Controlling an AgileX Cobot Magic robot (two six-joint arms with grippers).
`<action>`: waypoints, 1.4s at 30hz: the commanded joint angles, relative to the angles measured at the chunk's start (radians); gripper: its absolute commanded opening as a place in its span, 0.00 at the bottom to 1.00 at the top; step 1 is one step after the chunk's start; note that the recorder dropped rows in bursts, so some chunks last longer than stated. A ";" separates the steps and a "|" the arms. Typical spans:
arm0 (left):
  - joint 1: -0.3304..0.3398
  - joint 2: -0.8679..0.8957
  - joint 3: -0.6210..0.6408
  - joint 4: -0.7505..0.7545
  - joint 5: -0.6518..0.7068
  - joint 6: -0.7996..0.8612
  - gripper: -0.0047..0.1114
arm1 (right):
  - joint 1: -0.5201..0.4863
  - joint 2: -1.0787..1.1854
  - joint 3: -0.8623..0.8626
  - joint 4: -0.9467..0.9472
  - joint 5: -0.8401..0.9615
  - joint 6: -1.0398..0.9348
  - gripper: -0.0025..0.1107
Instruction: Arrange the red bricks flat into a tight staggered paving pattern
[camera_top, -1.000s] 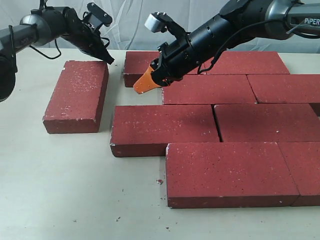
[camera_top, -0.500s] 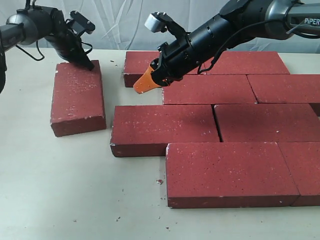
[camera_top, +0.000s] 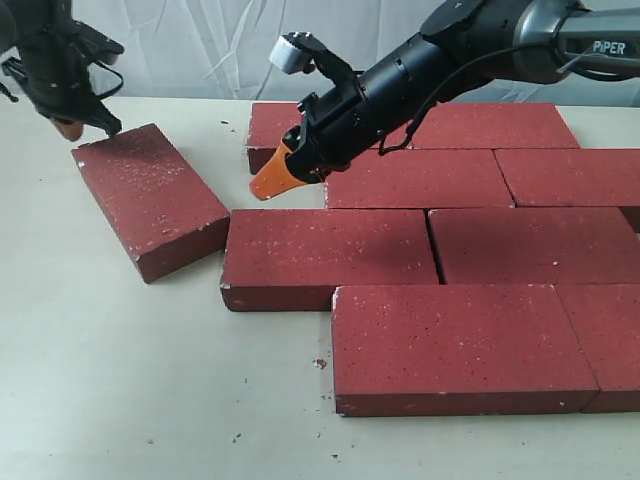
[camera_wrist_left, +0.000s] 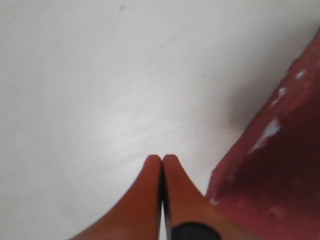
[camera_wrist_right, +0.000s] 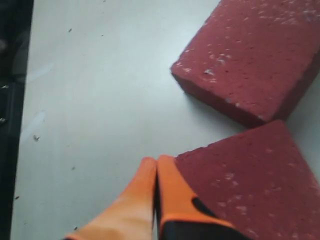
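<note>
Several dark red speckled bricks lie flat in staggered rows on the right of the table. One loose brick lies apart at the left, turned at an angle. My left gripper is shut and empty, its orange tips at that brick's far corner; the left wrist view shows the shut gripper beside the brick's edge. My right gripper is shut and empty, hovering at the left end of the back-row brick. In the right wrist view the shut gripper sits beside a brick corner, the loose brick beyond.
Small red crumbs dot the pale tabletop in front of the bricks. A white cloth backdrop hangs behind the table. The table's dark edge shows in the right wrist view.
The left gripper has swept left along the table's back, and the loose brick has swung from nearly upright to a slanted lie. The right gripper has edged slightly left.
</note>
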 joint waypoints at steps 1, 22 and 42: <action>0.076 -0.093 -0.003 0.005 0.070 -0.081 0.04 | 0.043 0.000 0.006 -0.039 0.064 -0.025 0.02; 0.117 -0.693 0.863 -0.383 -0.439 -0.008 0.04 | 0.253 0.000 0.006 -0.231 -0.115 0.059 0.02; 0.123 -0.491 1.101 -0.385 -1.331 -0.041 0.04 | 0.420 0.146 -0.208 -0.770 -0.353 0.607 0.02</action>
